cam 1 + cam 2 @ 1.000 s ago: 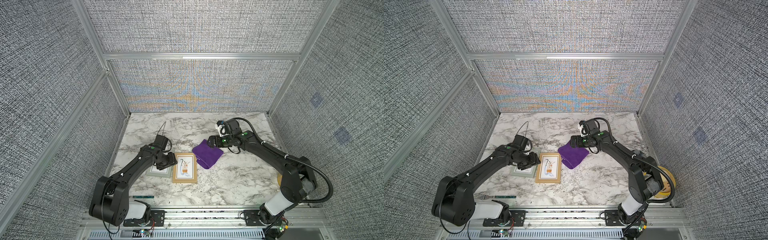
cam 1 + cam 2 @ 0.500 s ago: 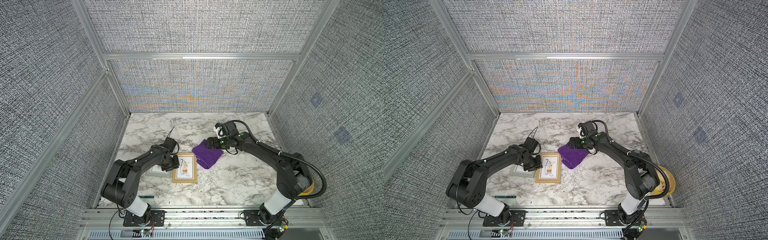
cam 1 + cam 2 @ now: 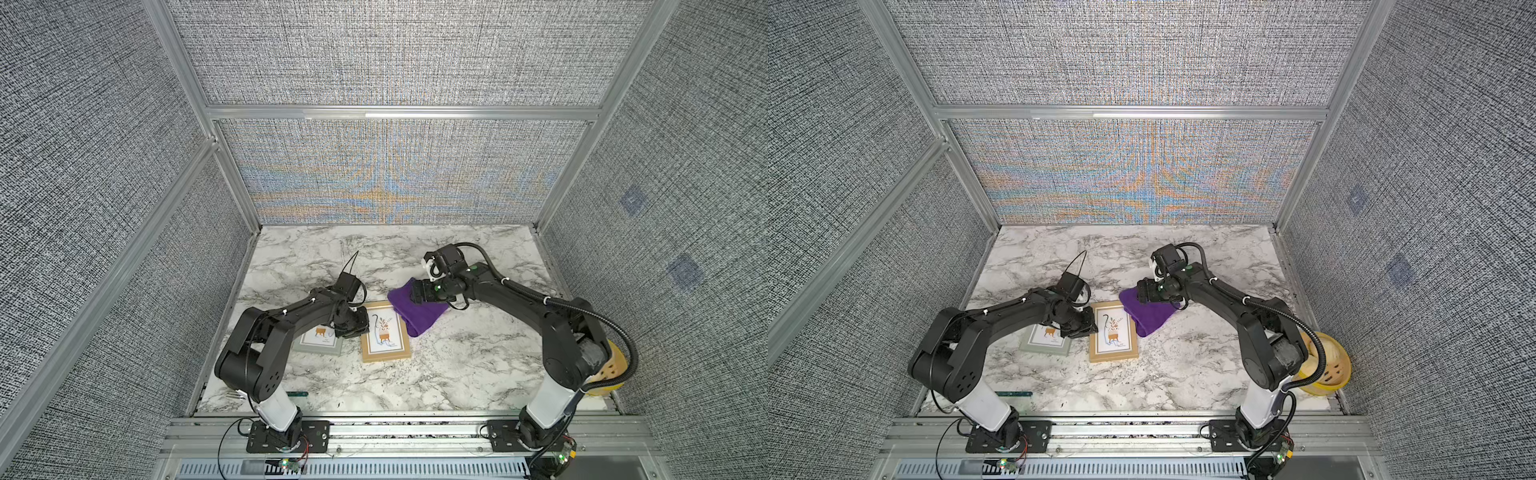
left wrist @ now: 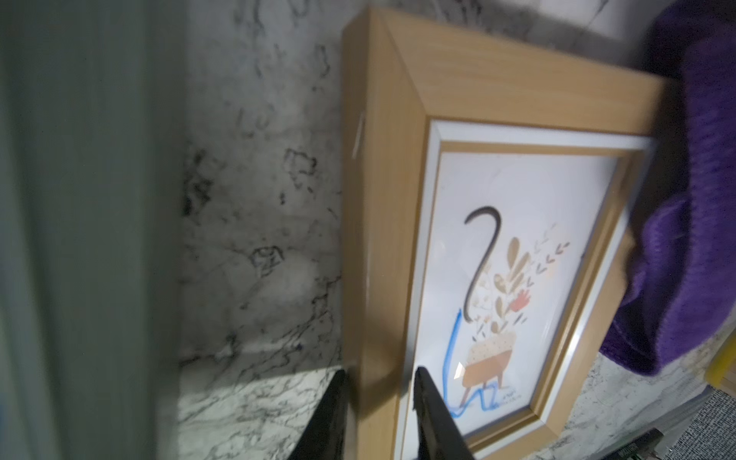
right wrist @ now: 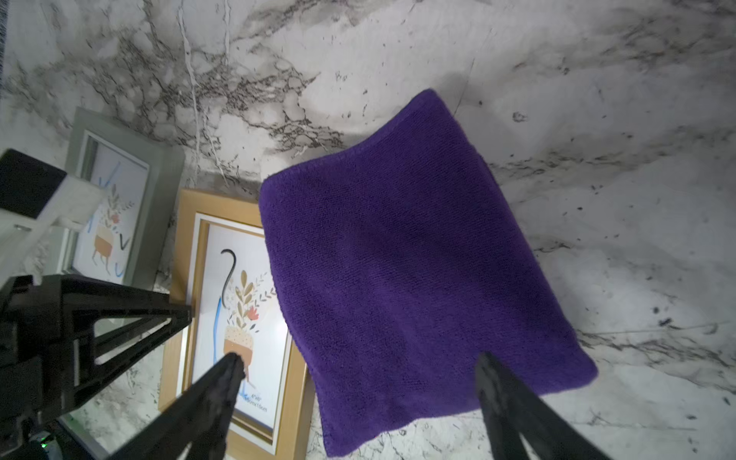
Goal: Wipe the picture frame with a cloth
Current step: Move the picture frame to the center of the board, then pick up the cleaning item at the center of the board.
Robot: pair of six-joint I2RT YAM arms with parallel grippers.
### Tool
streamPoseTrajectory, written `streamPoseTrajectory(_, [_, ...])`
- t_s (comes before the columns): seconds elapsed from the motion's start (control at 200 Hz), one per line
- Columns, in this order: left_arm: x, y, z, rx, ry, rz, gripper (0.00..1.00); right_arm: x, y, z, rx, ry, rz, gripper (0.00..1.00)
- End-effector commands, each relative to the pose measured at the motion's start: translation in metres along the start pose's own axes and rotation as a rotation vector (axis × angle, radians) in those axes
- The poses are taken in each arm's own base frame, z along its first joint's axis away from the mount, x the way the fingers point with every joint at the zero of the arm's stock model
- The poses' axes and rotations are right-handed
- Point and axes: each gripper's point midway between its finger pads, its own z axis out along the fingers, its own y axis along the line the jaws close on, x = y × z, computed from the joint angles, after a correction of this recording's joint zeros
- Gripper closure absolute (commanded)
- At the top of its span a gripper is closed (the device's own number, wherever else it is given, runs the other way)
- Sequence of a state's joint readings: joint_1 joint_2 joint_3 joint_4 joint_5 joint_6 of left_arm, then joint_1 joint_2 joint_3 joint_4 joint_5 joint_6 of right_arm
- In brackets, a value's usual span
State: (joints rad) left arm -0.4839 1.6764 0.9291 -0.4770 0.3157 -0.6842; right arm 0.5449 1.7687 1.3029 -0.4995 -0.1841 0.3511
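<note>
A light wooden picture frame (image 3: pixel 384 334) (image 3: pixel 1113 331) with a plant print lies flat on the marble table. My left gripper (image 4: pixel 380 372) (image 3: pixel 360 327) is shut on its left rail (image 4: pixel 382 247), one finger on the outer side and one on the face. The purple cloth (image 3: pixel 419 313) (image 3: pixel 1152 313) (image 5: pixel 398 259) lies folded beside the frame, overlapping its far right corner. My right gripper (image 5: pixel 358 358) (image 3: pixel 411 293) hovers open above the far part of the cloth, its fingers spread wide, holding nothing.
A grey picture frame (image 3: pixel 320 336) (image 5: pixel 159 167) lies just left of the wooden one, partly under my left arm. A yellow bowl (image 3: pixel 1329 365) sits at the front right corner behind my right arm. A green-handled utensil (image 3: pixel 295 394) lies at the front left edge.
My left gripper has narrowed onto the wooden frame's left rail as that arm folded in. The right gripper has dipped slightly toward the cloth and stayed open.
</note>
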Motion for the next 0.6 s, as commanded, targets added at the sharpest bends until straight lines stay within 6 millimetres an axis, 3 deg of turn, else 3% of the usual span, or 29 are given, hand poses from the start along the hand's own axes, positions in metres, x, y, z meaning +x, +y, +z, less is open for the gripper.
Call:
streamPoseTrajectory(0.0, [-0.004, -0.009, 0.003, 0.032, -0.005, 0.021, 0.7, 0.018, -0.007, 0.004, 0.051, 0.087, -0.035, 0.09])
streamPoseTrajectory(0.27, [-0.005, 0.0, -0.011, -0.031, -0.038, 0.049, 0.66, 0.022, -0.013, 0.02, 0.106, 0.197, -0.128, 0.13])
streamPoseTrajectory(0.595, [-0.008, 0.01, -0.024, -0.1, -0.065, -0.001, 0.61, 0.027, -0.03, 0.057, 0.198, 0.337, -0.243, 0.16])
